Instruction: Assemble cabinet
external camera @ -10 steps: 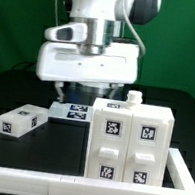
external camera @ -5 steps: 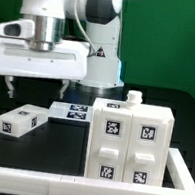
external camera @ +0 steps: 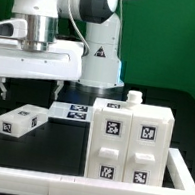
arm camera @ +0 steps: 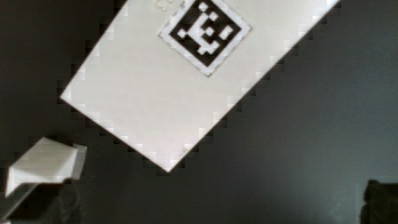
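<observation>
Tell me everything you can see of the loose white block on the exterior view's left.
The loose white block is an elongated box, smooth plastic by its look, bearing square black-and-white tags. It lies flat and skewed on the black table, near the marker board, well apart from the cabinet frame. The open gripper hovers above it; nothing touches it but the table.

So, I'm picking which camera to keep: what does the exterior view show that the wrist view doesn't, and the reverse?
Only the exterior view: the cabinet frame with two tagged fronts, the marker board and the arm. Only the wrist view: one tag and the dark fingertips up close. Both: the loose drawer block and the open gripper above it.
</observation>
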